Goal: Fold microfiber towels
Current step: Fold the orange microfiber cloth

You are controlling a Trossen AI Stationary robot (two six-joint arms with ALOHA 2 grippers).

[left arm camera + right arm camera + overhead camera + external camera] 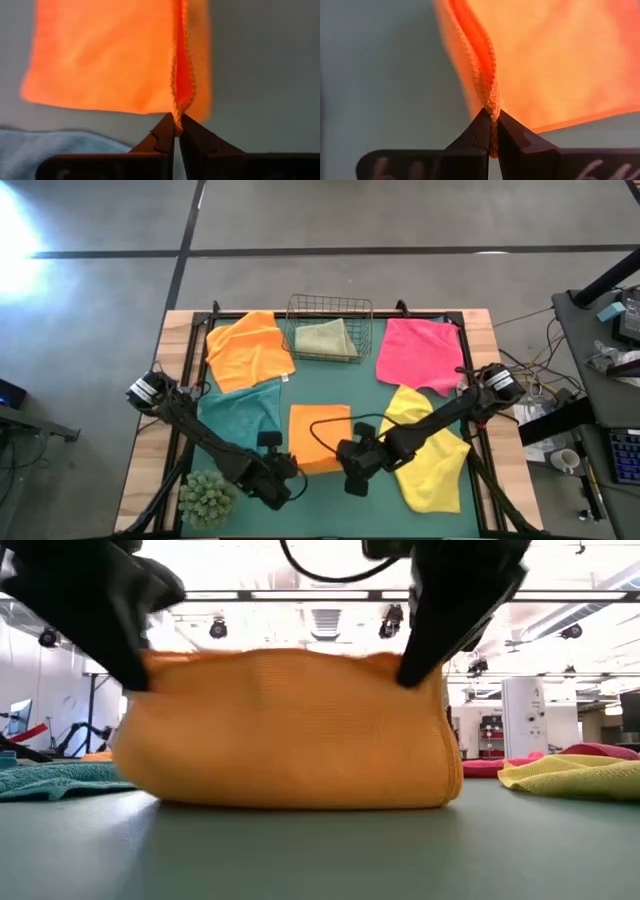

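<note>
The left gripper [175, 131] and right gripper [491, 131] each pinch tight a near corner of the orange towel [318, 436], holding both up together so it folds evenly.

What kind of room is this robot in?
Probably a big robotics lab or workshop. The low view shows ceiling track lights and other equipment stands behind the table. From above there is a bare concrete floor and a cluttered desk with cables.
</note>
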